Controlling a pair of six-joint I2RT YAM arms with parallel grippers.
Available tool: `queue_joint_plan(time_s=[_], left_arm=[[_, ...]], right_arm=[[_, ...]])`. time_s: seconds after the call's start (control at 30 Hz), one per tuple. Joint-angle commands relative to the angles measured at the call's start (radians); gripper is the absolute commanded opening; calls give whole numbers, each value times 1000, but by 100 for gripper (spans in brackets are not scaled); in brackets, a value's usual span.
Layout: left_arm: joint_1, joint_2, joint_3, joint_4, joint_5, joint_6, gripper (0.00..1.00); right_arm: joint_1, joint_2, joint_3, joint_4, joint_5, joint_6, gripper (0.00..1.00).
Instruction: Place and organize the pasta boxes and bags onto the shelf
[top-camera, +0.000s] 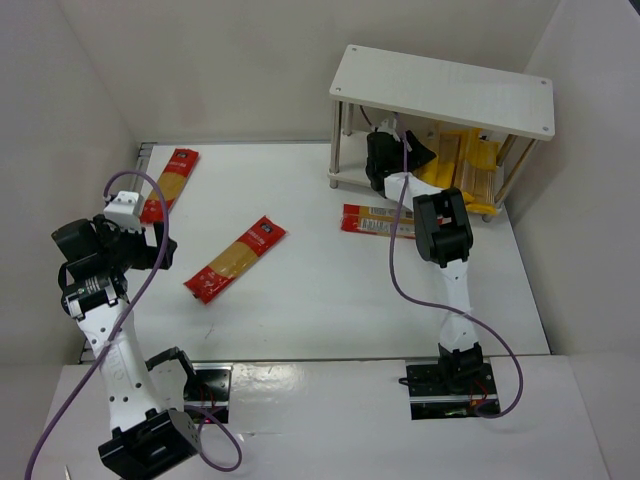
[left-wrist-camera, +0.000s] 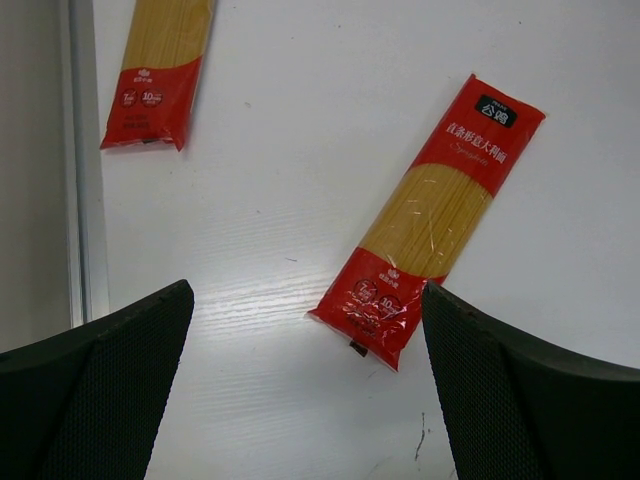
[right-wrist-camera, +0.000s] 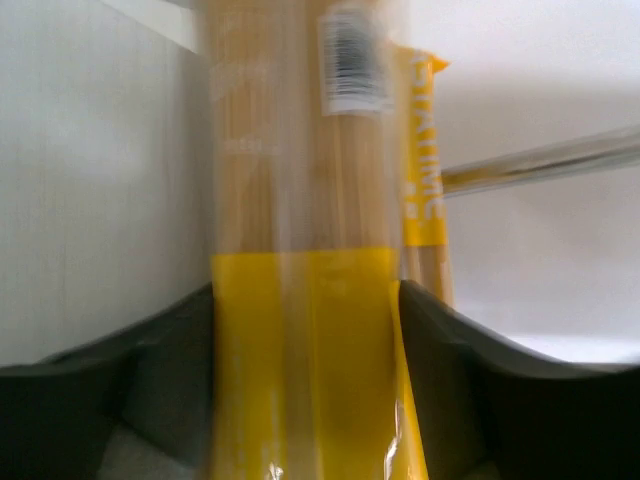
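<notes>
Our right gripper (right-wrist-camera: 305, 300) is reached in under the top board of the white shelf (top-camera: 440, 90). A yellow spaghetti pack (right-wrist-camera: 300, 350) fills the whole gap between its dark fingers (right-wrist-camera: 150, 380). The wrist view is blurred, so we cannot tell whether the jaws press on the pack or only flank it. The pack runs lengthwise away from the wrist; its near end is solid yellow and its far end is clear, showing the strands and a white barcode label. Just to its right, and partly behind it, lies a second yellow pack (right-wrist-camera: 422, 190) with lettering along its edge, and a pale shelf leg (right-wrist-camera: 560, 158) crosses behind that. From above, these yellow packs sit on the lower tier at the right side of the shelf, though we cannot make out exactly how they lie. On the white table (top-camera: 320, 310), just in front of the shelf, a red printed pack (top-camera: 368, 220) lies flat, its right end hidden by the right arm. Our left gripper (left-wrist-camera: 305, 290) hangs over the left part of the table with its jaws spread wide and nothing between them. Ahead of it the middle red-ended pack (left-wrist-camera: 430, 220) lies diagonally, its near red end close to the right finger. The far-left red-ended pack (left-wrist-camera: 160, 70) lies near the table's left edge.
</notes>
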Motion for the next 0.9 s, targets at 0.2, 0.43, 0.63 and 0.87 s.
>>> queue_joint_plan(time_s=[0.2, 0.43, 0.63, 0.87], left_arm=[[5, -2, 7, 3, 48, 29, 100], [5, -2, 7, 3, 57, 29, 100], [5, -11, 7, -7, 66, 29, 100], [5, -11, 16, -16, 66, 38, 100]], right_arm=[[-16, -131, -53, -8, 32, 113, 93], [16, -266, -168, -107, -14, 212, 95], [111, -459, -341, -187, -62, 312, 97], [240, -683, -531, -418, -155, 445, 98]])
